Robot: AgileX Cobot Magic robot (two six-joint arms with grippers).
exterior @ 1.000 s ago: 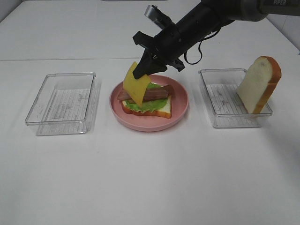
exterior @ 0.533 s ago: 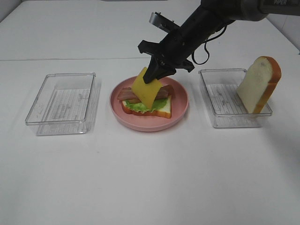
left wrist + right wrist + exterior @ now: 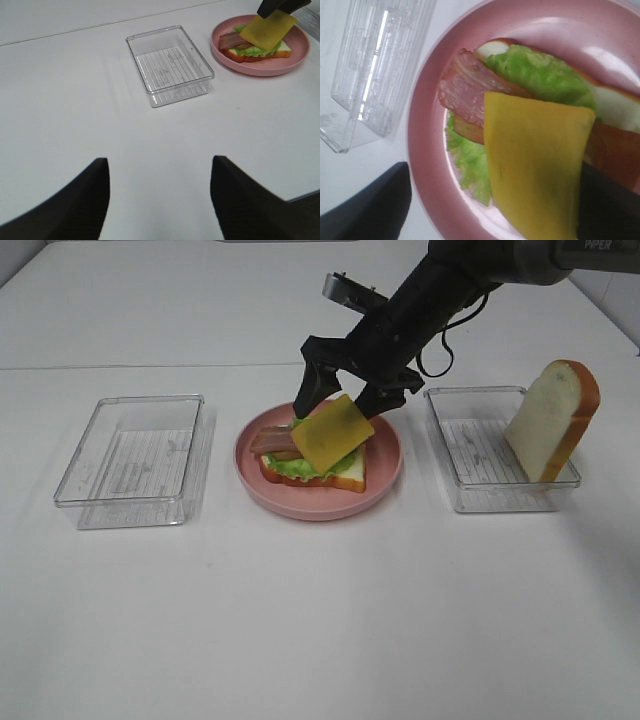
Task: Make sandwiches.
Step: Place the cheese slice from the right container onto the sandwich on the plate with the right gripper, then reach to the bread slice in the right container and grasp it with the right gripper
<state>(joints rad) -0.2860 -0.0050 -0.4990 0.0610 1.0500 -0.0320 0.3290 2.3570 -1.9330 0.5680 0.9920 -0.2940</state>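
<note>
Item: cheese slice (image 3: 332, 431), yellow, lying tilted on the bacon strips (image 3: 272, 443) and lettuce leaf (image 3: 300, 467) over the lower bread slice (image 3: 345, 474), on the pink plate (image 3: 385, 462).

Right gripper (image 3: 345, 392): just above plate, jaws spread, straddling the slice, gripping nothing.

Left gripper (image 3: 157, 195): well left of plate, jaws apart, empty.

Handling: lift straight up, clear of the cheese; the second bread slice (image 3: 553, 420) leans in the tray (image 3: 470, 495) right of plate.
</note>
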